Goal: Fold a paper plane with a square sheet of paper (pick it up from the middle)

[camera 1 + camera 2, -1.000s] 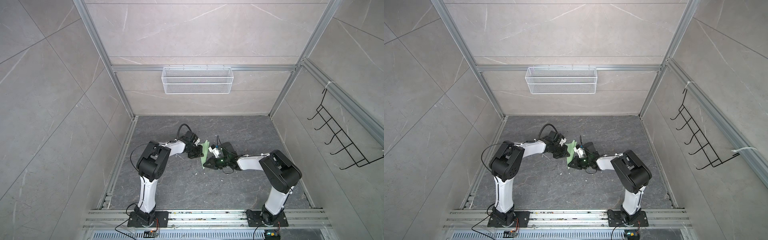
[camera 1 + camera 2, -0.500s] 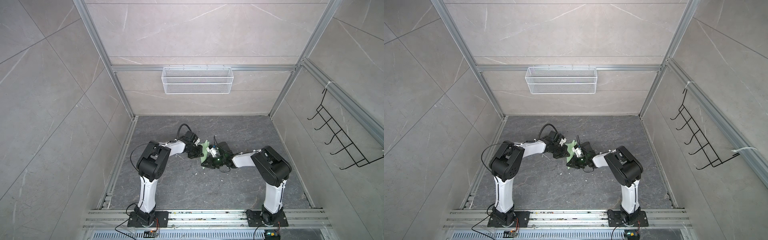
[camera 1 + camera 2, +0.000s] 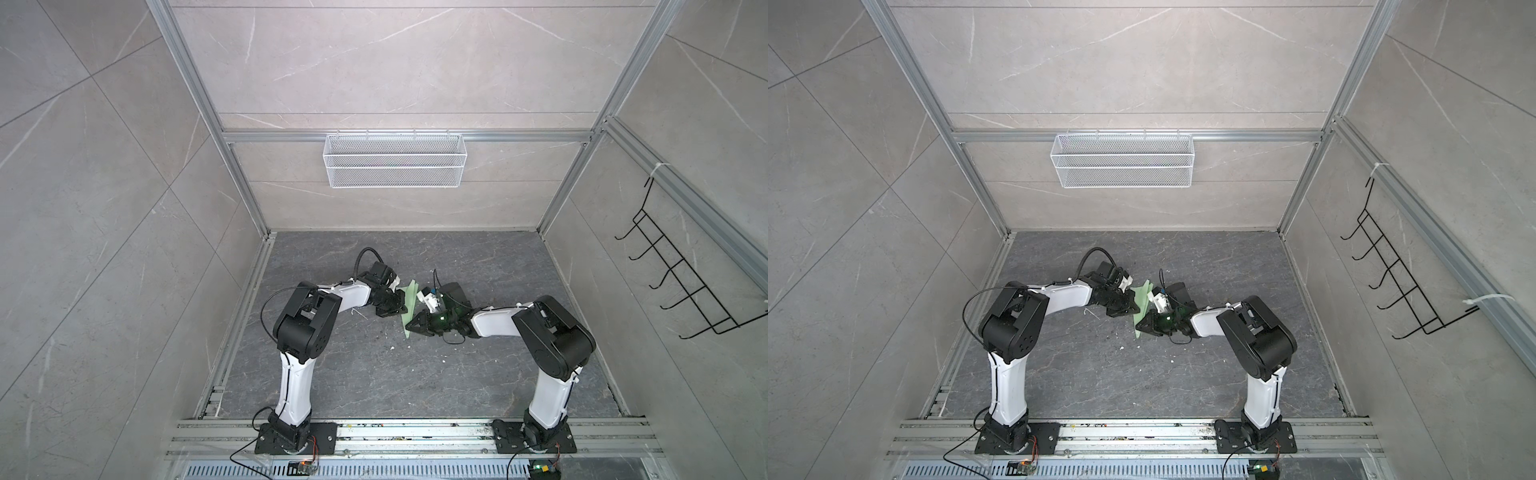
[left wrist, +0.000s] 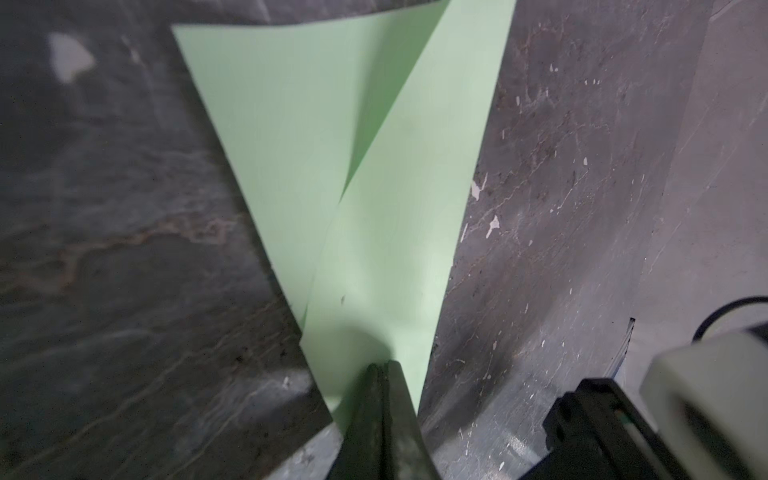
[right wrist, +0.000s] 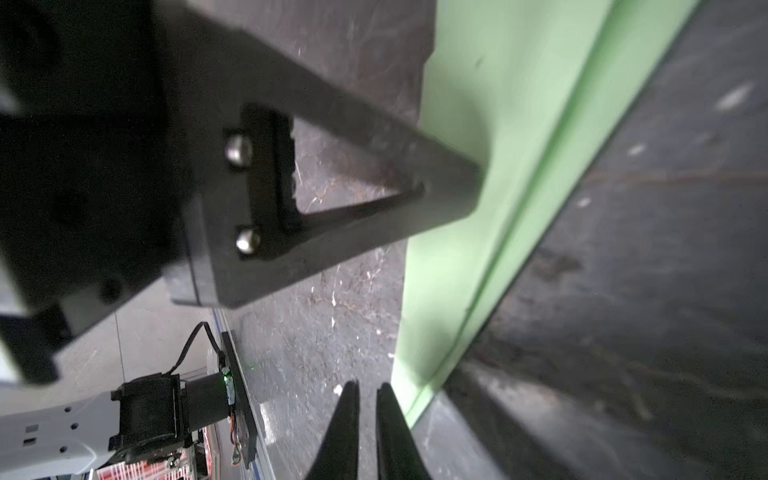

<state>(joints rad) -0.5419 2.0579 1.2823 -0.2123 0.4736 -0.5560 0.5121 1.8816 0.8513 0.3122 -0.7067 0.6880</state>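
Right elbow shifted; left tool clamps plane; right tool barely apart, empty, beside its edge. Wing fold, I reckon; next: right pinches that edge.

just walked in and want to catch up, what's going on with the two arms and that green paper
Two robot arms are working on a pale green paper plane in the middle of the dark stone tabletop. The paper is already folded into a narrow dart shape with a long crease. The left gripper is shut on it from one side. The right gripper sits close beside it on the other side, its jaws nearly together with a thin gap and nothing between them, so only the left arm has hold.
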